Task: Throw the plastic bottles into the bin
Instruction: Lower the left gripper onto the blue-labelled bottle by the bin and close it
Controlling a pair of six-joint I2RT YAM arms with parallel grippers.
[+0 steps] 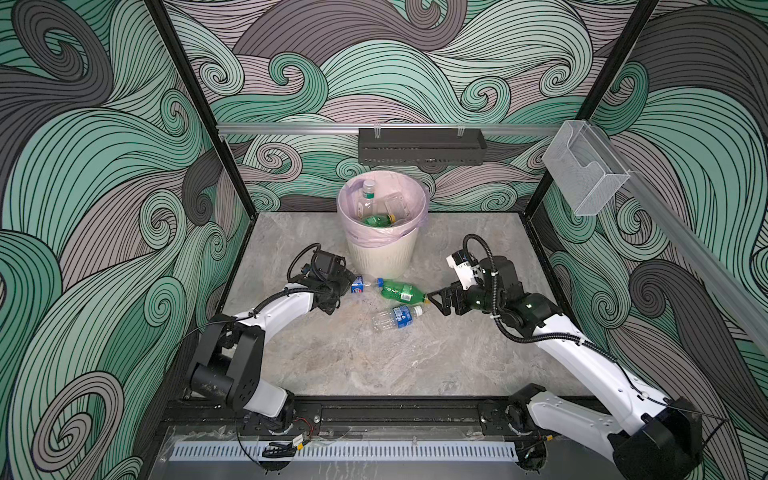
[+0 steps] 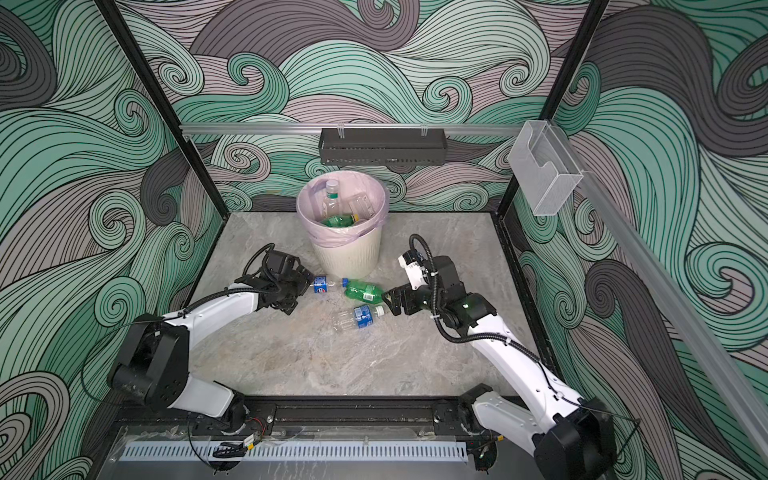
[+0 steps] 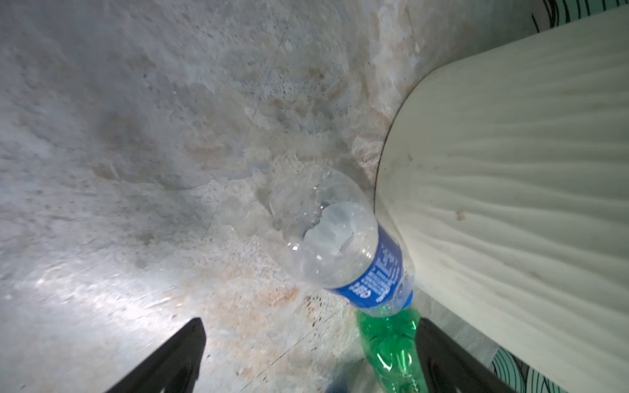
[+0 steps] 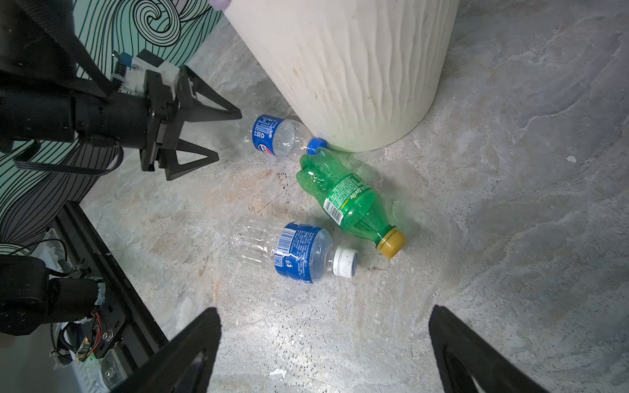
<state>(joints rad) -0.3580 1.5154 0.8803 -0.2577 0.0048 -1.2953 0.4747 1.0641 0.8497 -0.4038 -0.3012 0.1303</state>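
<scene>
Even soft light, faint shadows; wrist views: glare patch on floor [image 3: 85,289], warped edges; left wrist view slightly blurred.

Blue-labelled bottle [image 3: 340,245] beside cream bin [image 3: 510,204]

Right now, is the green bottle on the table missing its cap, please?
No, the right wrist view shows a yellow cap on that green bottle.

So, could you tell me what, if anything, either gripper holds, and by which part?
Nothing is held: the left gripper and the right gripper both stand open and empty.
</scene>
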